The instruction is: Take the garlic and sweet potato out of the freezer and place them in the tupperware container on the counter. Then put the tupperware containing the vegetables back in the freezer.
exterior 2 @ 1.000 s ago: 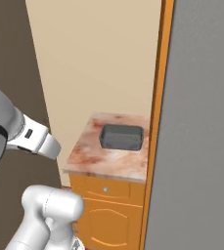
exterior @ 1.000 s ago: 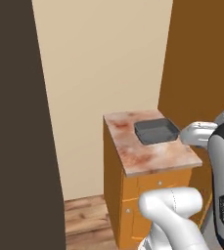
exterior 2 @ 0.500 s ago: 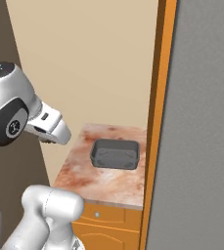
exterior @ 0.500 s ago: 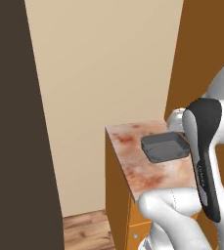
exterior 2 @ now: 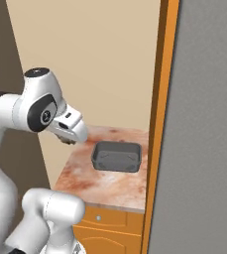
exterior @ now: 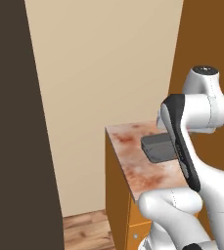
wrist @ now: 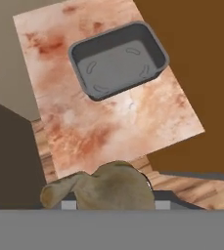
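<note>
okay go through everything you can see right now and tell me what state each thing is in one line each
tupperware container: upright, open, nothing inside, sitting on the counter.
counter: bare apart from the container.
freezer: only its flat grey side shows at the right of the right base view; open or closed cannot be told.
hand: above the counter's near end, closed on a tan-brown lump with a pointed tip.
tan-brown lump: held in the hand, not yet in the container.

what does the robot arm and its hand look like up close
The arm is glossy white, built of rounded tubular links with dark grey round joint caps and a dark band along one link. The hand is a white block with a small dark patch on its side. No loose cables are visible.
</note>
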Tool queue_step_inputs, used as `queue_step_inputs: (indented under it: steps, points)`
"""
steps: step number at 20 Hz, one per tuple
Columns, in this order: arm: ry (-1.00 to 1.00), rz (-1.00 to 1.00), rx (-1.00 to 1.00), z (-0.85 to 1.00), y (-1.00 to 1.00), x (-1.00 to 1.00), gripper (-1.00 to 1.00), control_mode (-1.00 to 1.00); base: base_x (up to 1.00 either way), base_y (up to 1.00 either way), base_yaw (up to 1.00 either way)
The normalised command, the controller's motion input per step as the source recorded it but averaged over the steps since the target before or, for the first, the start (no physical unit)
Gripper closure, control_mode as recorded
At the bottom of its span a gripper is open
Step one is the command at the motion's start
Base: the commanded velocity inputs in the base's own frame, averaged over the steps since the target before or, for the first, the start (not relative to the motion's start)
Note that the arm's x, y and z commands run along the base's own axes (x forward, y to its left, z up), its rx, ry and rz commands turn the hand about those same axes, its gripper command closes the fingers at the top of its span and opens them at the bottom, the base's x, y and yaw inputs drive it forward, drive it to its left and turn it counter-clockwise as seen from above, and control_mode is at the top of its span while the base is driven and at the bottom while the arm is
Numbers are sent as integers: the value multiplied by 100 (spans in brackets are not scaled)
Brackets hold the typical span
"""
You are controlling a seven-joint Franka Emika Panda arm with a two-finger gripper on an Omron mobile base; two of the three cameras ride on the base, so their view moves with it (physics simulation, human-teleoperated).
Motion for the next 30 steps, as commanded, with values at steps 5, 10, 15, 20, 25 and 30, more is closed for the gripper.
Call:
queue_step_inputs:
  steps: [5,10,15,20,25,30]
  points:
    - [4,0,0,-70,-32,48,100,-100,0,0,0]
    - [0,0,0,-61,-18,39,100,-100,0,0,0]
    - [0,0,0,-48,-1,47,100,-100,0,0,0]
    - [0,0,0,-41,-9,47,100,-100,0,0,0]
    - [0,0,0,-31,-18,47,100,-100,0,0,0]
    - [0,0,0,-22,-12,51,100,-100,0,0,0]
